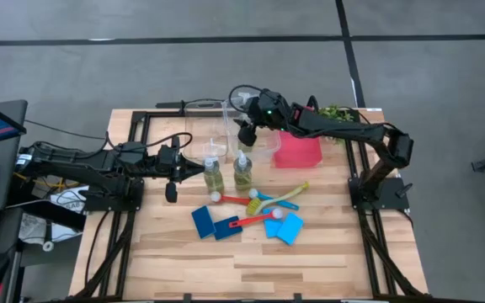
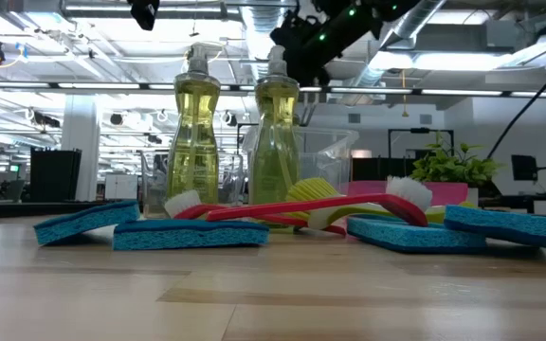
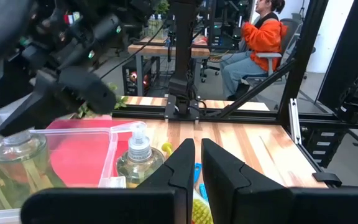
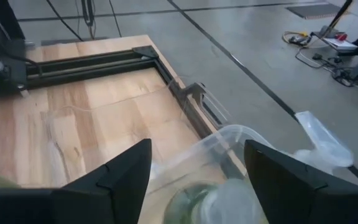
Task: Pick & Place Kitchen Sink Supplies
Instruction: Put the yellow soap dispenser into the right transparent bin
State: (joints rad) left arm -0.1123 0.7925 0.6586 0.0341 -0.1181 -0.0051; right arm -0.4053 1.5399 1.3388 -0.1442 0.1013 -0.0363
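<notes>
Two clear bottles of yellow-green liquid (image 1: 213,174) (image 1: 242,171) stand upright on the table; they also show in the low view as bottles (image 2: 195,133) (image 2: 275,142). Blue sponges (image 1: 202,220) (image 1: 285,227) and red (image 1: 255,220), yellow (image 1: 286,198) and teal brushes lie flat in front of them. My right gripper (image 4: 194,180) is open and hovers over a clear bin (image 1: 263,145). Another bottle (image 4: 197,202) sits in that bin, below the gap between the fingers. My left gripper (image 3: 197,168) is shut, level, just left of the standing bottles, with a bottle (image 3: 138,158) ahead of it.
A second clear bin (image 1: 207,118) stands at the far edge. A red tray (image 1: 299,150) lies right of the bins and a leafy green plant (image 1: 337,112) behind it. Bare wood lies toward the near edge (image 1: 251,269). A seated person (image 3: 260,37) is in the room beyond.
</notes>
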